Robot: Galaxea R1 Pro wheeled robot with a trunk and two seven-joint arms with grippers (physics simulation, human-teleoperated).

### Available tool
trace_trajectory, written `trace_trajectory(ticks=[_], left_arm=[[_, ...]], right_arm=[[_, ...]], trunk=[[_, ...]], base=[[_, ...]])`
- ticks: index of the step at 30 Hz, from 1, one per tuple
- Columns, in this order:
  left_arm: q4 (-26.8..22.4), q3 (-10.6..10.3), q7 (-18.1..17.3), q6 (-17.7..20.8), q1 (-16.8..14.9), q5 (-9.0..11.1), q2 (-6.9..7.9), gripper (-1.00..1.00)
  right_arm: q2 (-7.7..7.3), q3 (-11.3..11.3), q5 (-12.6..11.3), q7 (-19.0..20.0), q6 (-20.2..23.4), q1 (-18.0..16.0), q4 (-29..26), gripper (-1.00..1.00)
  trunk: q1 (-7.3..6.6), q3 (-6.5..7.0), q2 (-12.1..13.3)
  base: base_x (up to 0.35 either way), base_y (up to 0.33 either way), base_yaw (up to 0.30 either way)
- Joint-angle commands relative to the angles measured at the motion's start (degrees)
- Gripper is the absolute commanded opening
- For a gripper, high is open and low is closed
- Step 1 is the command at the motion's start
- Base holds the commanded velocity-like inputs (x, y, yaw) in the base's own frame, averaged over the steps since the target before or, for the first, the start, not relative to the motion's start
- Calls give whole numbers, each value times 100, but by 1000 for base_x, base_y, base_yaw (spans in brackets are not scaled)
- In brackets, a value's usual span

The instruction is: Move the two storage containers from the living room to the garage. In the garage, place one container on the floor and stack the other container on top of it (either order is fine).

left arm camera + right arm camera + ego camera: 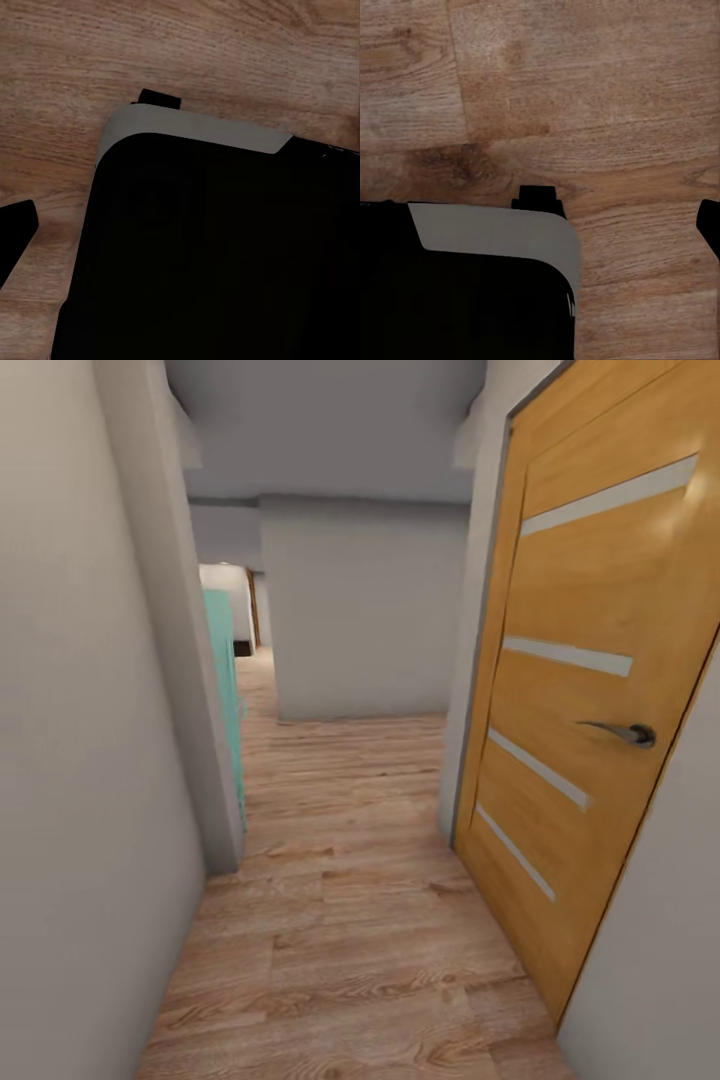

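While the head view looks down a narrow corridor, a light wood plank floor runs from 6 o'clock toward 12 o'clock, between a plain white wall at 9 o'clock and an orange-wood door at 3 o'clock. That door carries four pale glass slits and a dark lever handle. A teal panel stands on edge behind the left wall's corner, at about 10 o'clock. At the corridor's far end a white wall block sits under a grey ceiling.

Both wrist views look down on wood planks and the robot's black base with its grey rim. A dark tip of the left end effector and one of the right end effector show at the picture edges; whether either is apart or together cannot be told.
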Motion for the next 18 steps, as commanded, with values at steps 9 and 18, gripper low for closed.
trace_trajectory(ticks=[9,18], left_arm=[[-2,29,4,-11,-1,14,-3,100],[-1,29,4,-11,-1,8,-5,100]], right_arm=[[4,49,-58,6,-38,-7,18,100],[0,43,-62,6,-48,-7,21,100]], trunk=[[3,-5,-3],[3,-5,-3]], base=[[323,0,270],[323,0,97]])
